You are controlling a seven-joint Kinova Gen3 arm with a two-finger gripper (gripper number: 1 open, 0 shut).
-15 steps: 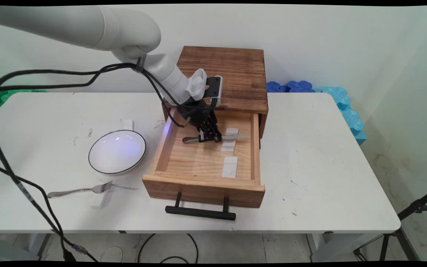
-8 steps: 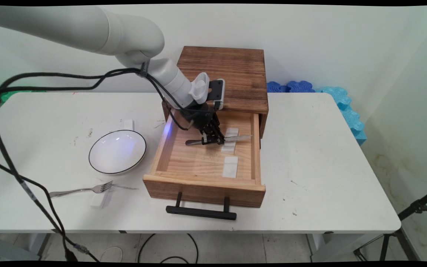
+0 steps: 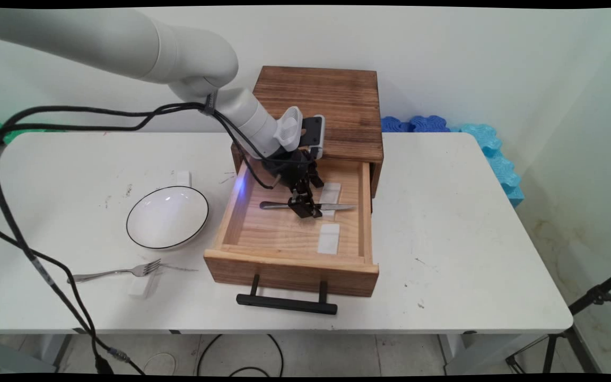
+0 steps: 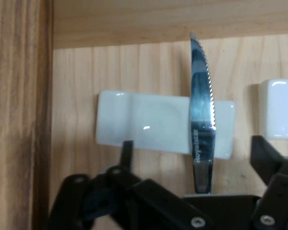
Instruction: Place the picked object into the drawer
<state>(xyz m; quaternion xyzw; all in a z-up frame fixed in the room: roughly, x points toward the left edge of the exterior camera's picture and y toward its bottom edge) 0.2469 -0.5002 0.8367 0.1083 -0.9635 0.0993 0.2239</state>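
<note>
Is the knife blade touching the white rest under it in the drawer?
Cannot tell. In the hand view the knife crosses over the white rest, but neither view shows contact or a gap between them.

arm (image 3: pixel 125 37): white, rounded links | cables (image 3: pixel 98 111): black | gripper (image 3: pixel 305 209): black linkage, silver screws

1. Knife (image 4: pixel 201 115): shiny polished metal, mirror-like blade with a serrated edge.
2. Rest (image 4: pixel 149 123) under it: glossy white, looks like glazed ceramic.
3. Drawer (image 3: pixel 284 233): pale bare wood inside, matt, grain showing.
4. Cabinet (image 3: pixel 332 101): darker, rougher stained wood.
5. Gripper (image 3: pixel 305 208): matt black, plastic-looking.
6. Bowl (image 3: pixel 167 216): glossy white with a dark rim.
7. Fork (image 3: pixel 114 272): shiny metal.
8. Table (image 3: pixel 443 223): smooth matt white, a bit scuffed.
</note>
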